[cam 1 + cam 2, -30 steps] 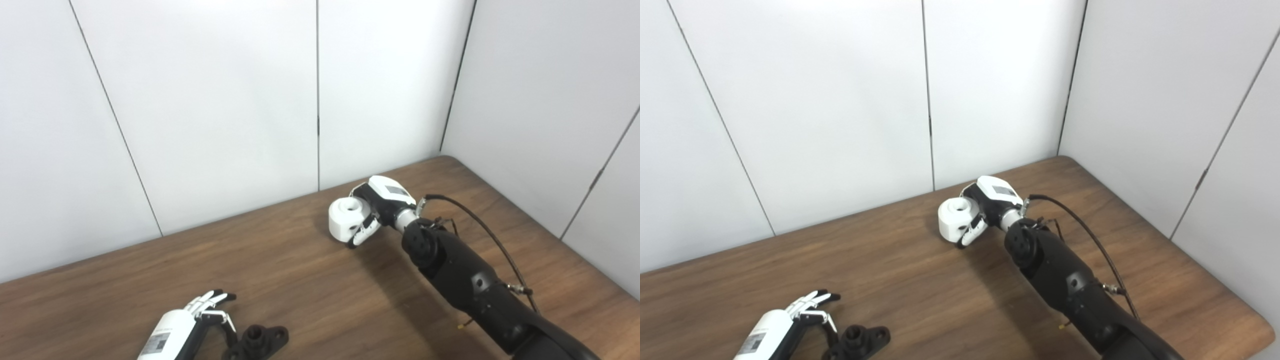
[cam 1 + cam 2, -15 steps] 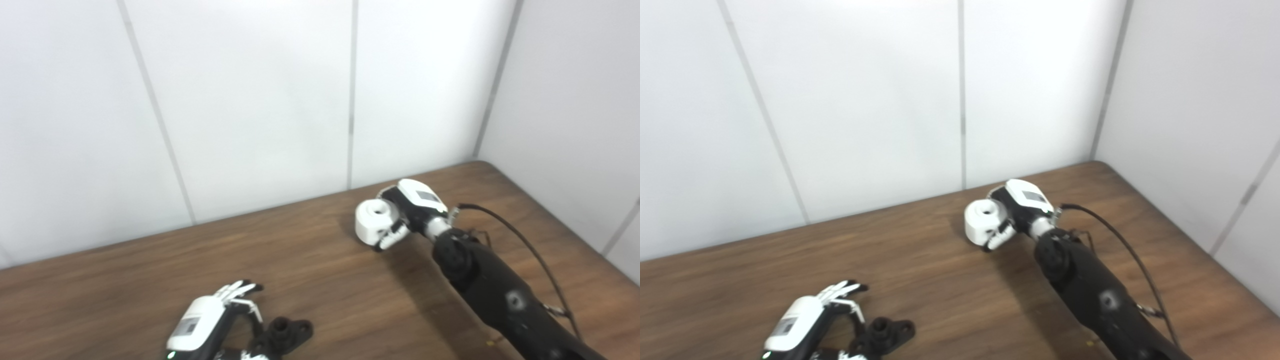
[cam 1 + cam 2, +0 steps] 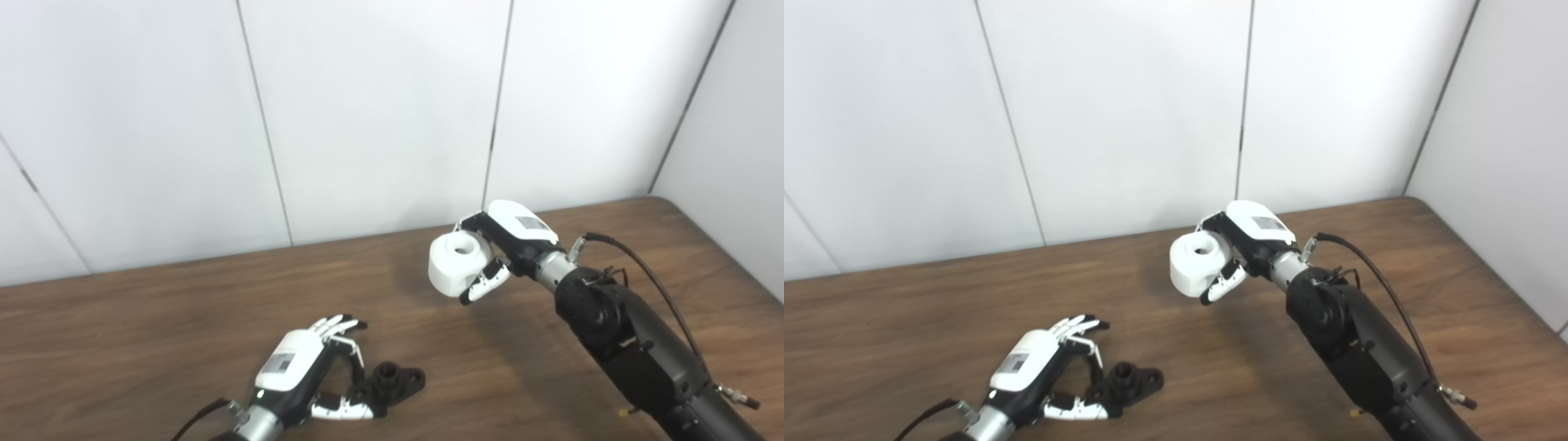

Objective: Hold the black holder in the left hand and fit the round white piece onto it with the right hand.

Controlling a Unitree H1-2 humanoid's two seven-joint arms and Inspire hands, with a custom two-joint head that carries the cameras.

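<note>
Right hand is closed around the round white piece, which is held clear above the table with its central bore facing upward. Left hand has the black holder gripped by its flange between thumb and fingers, with the stub left free. Both parts are judged rigid, light plastic, somewhat slippery. The holder is best gripped by its flat flange, so that the upright stub is left free for the bore
</note>
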